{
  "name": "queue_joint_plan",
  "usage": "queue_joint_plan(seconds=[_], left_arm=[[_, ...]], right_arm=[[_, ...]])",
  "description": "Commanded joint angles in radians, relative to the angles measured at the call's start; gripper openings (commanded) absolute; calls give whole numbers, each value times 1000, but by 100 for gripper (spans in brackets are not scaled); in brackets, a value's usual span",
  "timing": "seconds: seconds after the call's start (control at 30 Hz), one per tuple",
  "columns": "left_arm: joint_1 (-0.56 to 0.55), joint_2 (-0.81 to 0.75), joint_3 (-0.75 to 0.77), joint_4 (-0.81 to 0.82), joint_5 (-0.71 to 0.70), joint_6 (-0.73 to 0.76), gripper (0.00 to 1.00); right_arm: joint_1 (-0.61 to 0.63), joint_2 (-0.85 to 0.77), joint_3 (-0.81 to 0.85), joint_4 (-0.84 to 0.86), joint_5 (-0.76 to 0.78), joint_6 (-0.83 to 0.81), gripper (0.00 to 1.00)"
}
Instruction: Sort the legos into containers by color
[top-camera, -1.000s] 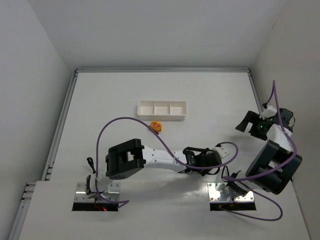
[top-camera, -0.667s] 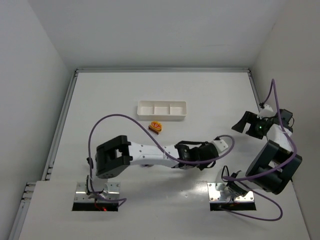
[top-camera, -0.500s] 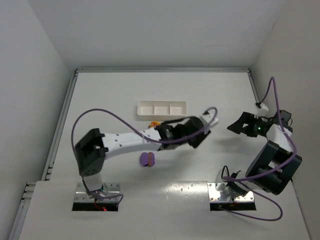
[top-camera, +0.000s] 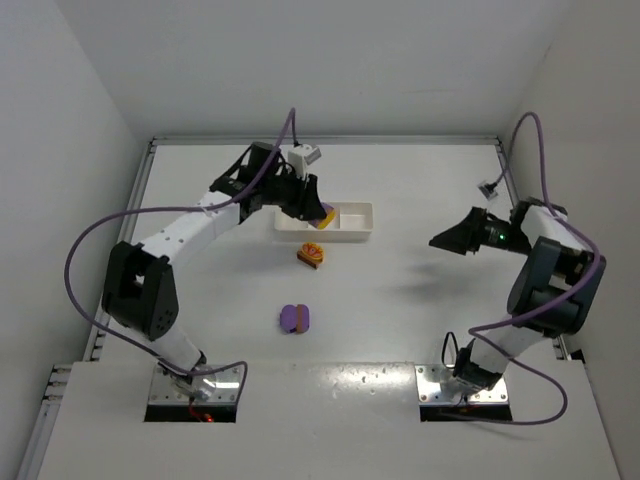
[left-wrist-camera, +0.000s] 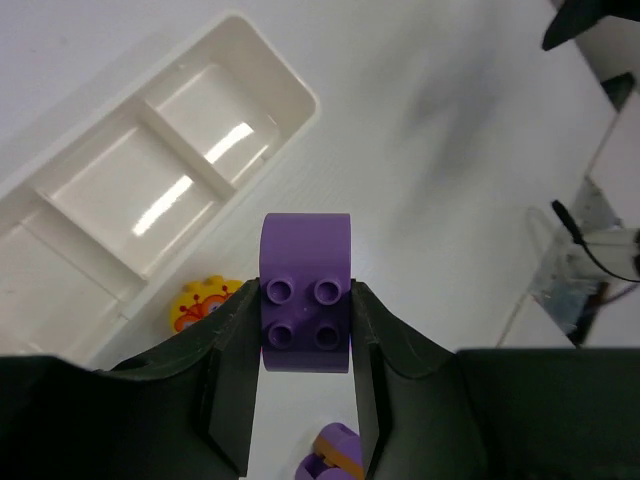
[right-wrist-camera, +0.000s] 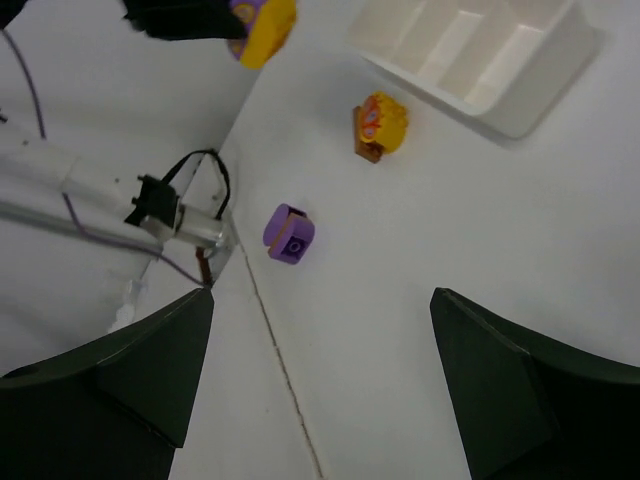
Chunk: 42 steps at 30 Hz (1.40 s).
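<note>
My left gripper (top-camera: 312, 210) is shut on a purple brick (left-wrist-camera: 305, 250) and holds it over the white three-compartment tray (top-camera: 355, 238), about its middle. The held brick shows a yellow part in the top view (top-camera: 326, 213) and the right wrist view (right-wrist-camera: 262, 20). A yellow and brown brick (top-camera: 312, 254) lies just in front of the tray. A purple brick with an orange layer (top-camera: 295, 319) lies nearer the arms' bases. My right gripper (top-camera: 447, 240) is open and empty, above the table at the right, pointing left.
In the left wrist view the tray (left-wrist-camera: 290, 85) lies at the upper left, with all three compartments showing bare white floors. The right wrist view shows the tray (right-wrist-camera: 530, 110), the yellow brick (right-wrist-camera: 380, 125) and the purple brick (right-wrist-camera: 288, 233). Walls bound the table.
My left arm has swung from the near right part of the table up to the tray with the purple brick. The purple brick on the table came into view. My right gripper shifted slightly left.
</note>
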<state>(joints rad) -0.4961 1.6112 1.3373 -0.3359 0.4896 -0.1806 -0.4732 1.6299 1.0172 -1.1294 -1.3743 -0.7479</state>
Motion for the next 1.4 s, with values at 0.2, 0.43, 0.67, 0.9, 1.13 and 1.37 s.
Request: queue_joint_plan(seconds=[0.2, 0.43, 0.67, 0.9, 1.13, 1.37], left_arm=[[44, 101, 5, 219, 688, -227, 0], [44, 124, -33, 524, 757, -465, 0], [44, 153, -84, 735, 758, -629, 0], [34, 171, -84, 767, 725, -640, 0], [34, 181, -66, 645, 684, -528, 0], [25, 199, -47, 534, 655, -434, 0]], right_arm=[[366, 174, 228, -276, -224, -284, 75], [565, 323, 420, -276, -224, -275, 66], [636, 346, 475, -285, -224, -266, 66], [656, 314, 494, -285, -224, -246, 68], [656, 301, 512, -285, -224, -228, 68], [676, 311, 564, -285, -224, -199, 68]])
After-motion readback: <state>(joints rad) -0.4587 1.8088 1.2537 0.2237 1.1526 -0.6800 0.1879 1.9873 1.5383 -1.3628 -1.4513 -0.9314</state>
